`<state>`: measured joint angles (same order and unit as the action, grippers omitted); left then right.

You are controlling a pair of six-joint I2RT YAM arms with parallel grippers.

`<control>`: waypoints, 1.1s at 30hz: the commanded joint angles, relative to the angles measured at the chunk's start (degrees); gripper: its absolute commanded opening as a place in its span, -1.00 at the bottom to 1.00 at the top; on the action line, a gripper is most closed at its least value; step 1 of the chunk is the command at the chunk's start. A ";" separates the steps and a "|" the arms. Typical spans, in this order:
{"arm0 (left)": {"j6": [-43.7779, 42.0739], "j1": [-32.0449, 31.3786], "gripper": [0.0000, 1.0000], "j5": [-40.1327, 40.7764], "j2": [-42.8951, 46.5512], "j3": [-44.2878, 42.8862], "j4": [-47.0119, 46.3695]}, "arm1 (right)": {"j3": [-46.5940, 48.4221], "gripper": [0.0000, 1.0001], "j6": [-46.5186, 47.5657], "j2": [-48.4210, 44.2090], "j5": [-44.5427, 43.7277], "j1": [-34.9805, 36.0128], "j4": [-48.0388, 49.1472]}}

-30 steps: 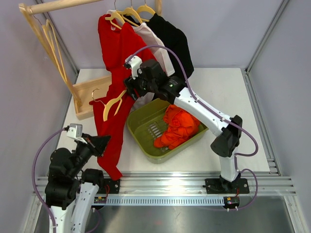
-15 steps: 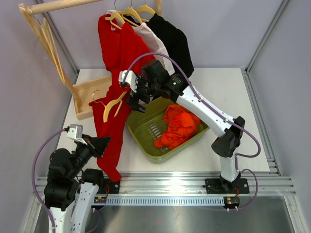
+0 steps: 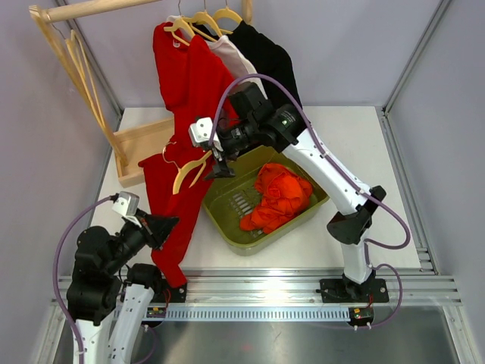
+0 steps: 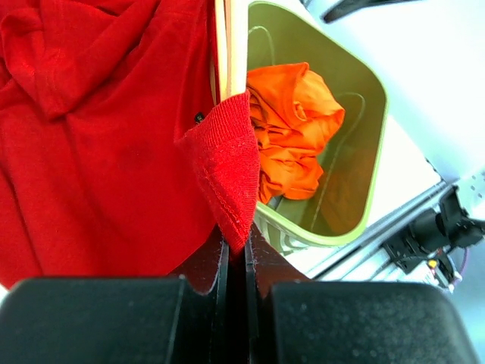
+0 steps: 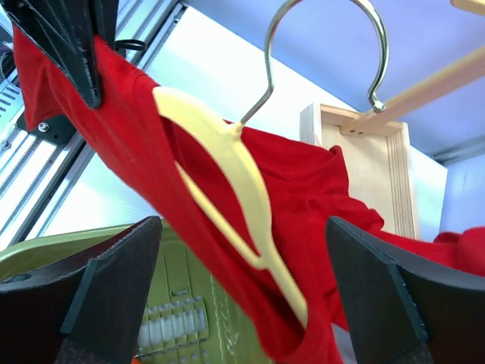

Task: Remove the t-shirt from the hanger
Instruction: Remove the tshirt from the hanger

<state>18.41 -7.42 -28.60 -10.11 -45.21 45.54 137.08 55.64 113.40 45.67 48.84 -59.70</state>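
A light wooden clothes rack (image 3: 85,80) is seen standing on the white counter (image 3: 364,152), to the far left of the olive-green plastic basket (image 3: 227,227). Nearer the front edge, left of the basket, the left jaws are shown clamped shut on a ribbed edge of the red cotton t-shirt (image 3: 176,208); in the left wrist view the pinched fold (image 4: 227,174) is seen rising from between the two black fingers (image 4: 208,265). The t-shirt is stretched in the air from that grip up towards the basket's far left corner, where it is still threaded on the cream plastic hanger with a metal hook (image 3: 189,171). Just above that corner the right jaws are held wide open, gripping nothing. In the right wrist view the hanger (image 5: 227,171) and the red cloth (image 5: 303,178) are framed between the spread fingers (image 5: 114,280); contact cannot be made out. A crumpled orange garment (image 3: 276,197) is seen lying inside the basket, towards its right side. Behind the basket, red, white and black garments (image 3: 261,57) are hung on further hangers from the rack's rail.
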 commanded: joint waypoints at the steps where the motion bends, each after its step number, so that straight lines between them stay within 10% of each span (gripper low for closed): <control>1: -1.45 0.13 -1.00 -6.03 -0.26 -3.30 -3.70 | 2.85 0.90 2.98 2.61 4.34 -0.41 -1.20; 10: -9.00 0.13 -1.00 -6.47 -0.35 -7.52 -0.28 | 4.42 0.31 13.09 5.60 3.81 -0.41 -12.45; 21: -10.77 0.13 -1.00 -4.89 -1.14 -8.93 1.39 | 4.43 -1.00 17.22 4.90 3.38 -0.32 -14.57; 26: -10.33 0.13 -0.99 -5.59 -1.40 -8.58 0.17 | 1.71 -1.00 16.53 3.31 3.90 -0.50 -12.28; 31: -11.46 0.13 0.46 -5.94 -2.19 -11.21 -0.27 | 2.84 -1.00 16.43 3.66 4.60 -0.59 -14.12; 33: -12.08 0.13 0.66 -6.81 -3.16 -13.05 -0.63 | 3.72 -1.00 16.70 4.19 4.60 -0.59 -15.53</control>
<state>6.11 -7.33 -31.73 -11.77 -53.91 50.85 138.93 73.25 118.87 50.33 48.47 -77.03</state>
